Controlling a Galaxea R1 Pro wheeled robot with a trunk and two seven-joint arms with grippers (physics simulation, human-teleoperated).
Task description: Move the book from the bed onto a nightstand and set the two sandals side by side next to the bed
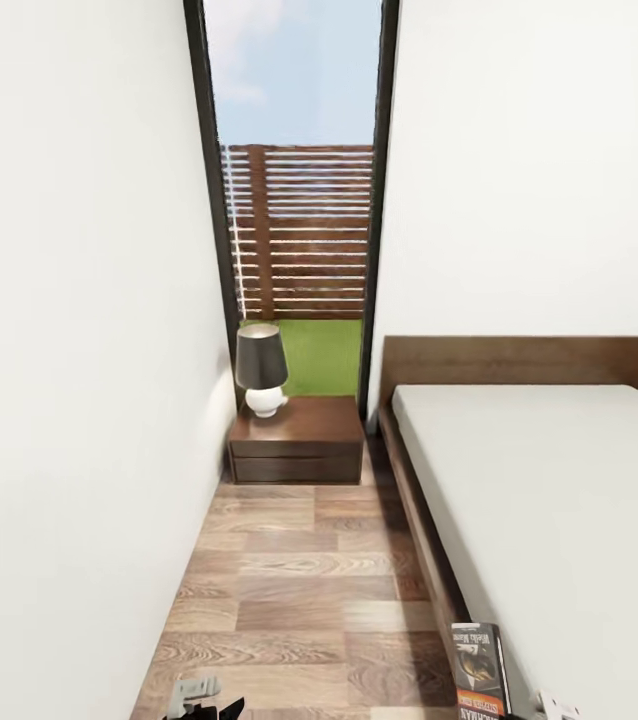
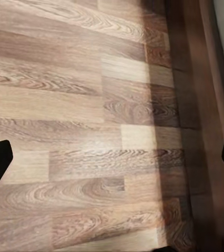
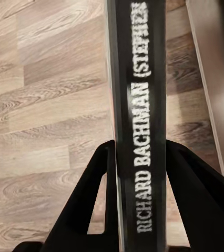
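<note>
My right gripper (image 3: 141,152) is shut on the book (image 3: 141,94), its dark fingers (image 3: 96,178) clamping the black spine with white lettering. In the head view the book (image 1: 479,668) hangs at the bottom edge beside the bed (image 1: 559,500), over the wooden floor, showing its orange band and grey picture. The nightstand (image 1: 299,440) stands at the far end of the aisle, against the window and left of the headboard. My left gripper (image 1: 199,695) is low at the bottom left; it (image 2: 114,157) is open, with only floor between its fingers. The sandals are out of view.
A black-shaded lamp (image 1: 261,370) with a white base takes up the nightstand's left half. A white wall (image 1: 69,400) bounds the narrow floor aisle (image 1: 289,600) on the left, the bed's dark frame (image 1: 424,540) on the right. A tall window (image 1: 299,200) stands behind.
</note>
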